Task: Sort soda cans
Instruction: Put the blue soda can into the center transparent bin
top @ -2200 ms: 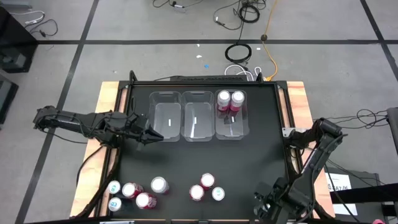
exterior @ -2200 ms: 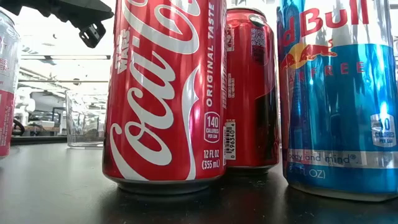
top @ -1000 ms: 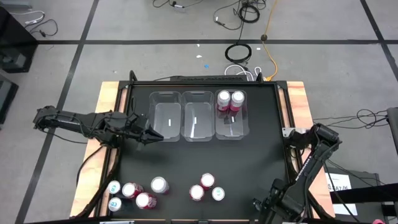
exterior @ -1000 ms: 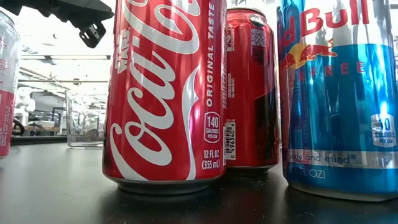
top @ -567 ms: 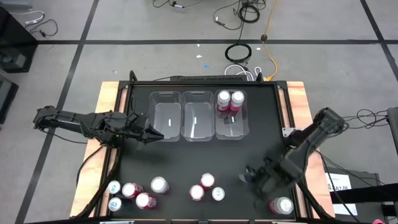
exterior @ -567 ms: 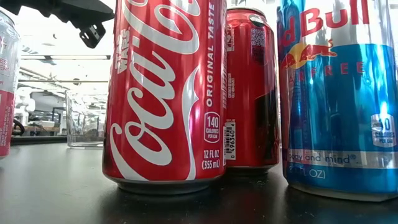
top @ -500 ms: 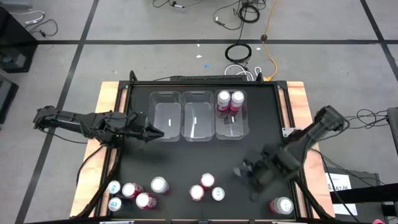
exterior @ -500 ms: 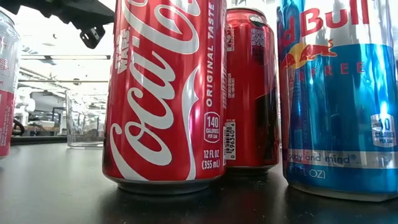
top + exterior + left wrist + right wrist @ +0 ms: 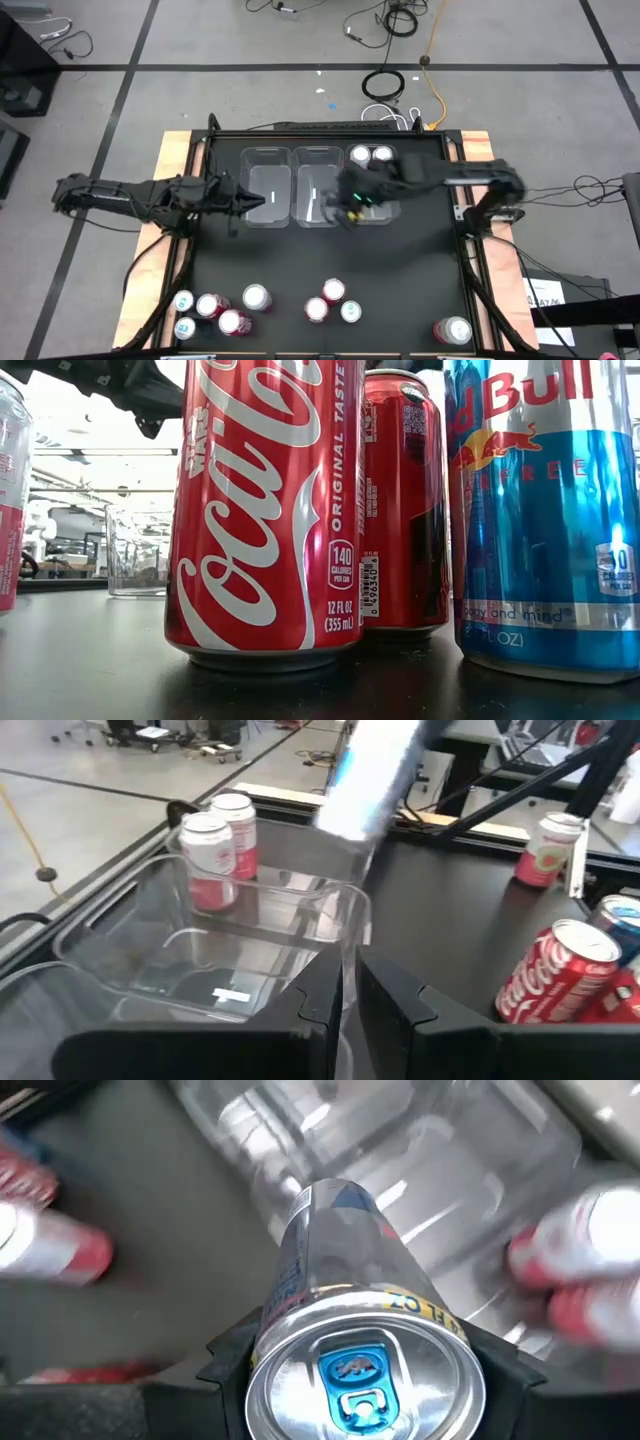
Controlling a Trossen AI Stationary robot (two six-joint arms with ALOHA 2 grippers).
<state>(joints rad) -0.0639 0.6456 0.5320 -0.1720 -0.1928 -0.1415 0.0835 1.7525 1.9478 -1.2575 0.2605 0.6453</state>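
Holding a blue can (image 9: 365,1350) with a silver top, the right gripper (image 9: 352,203) has its jaws clamped round the can's sides, up over the near edge of the clear bins (image 9: 268,205), about where the middle and right ones meet. Left gripper (image 9: 250,203) is pinched closed with nothing in it by the left bin, two pink cans (image 9: 370,156) sit in the right bin, and the other cans (image 9: 232,310) are bunched along the table's front edge.

High view overhead on whole table (image 9: 420,250); low view at tabletop, cans (image 9: 265,510) close; both share bins (image 9: 318,186)
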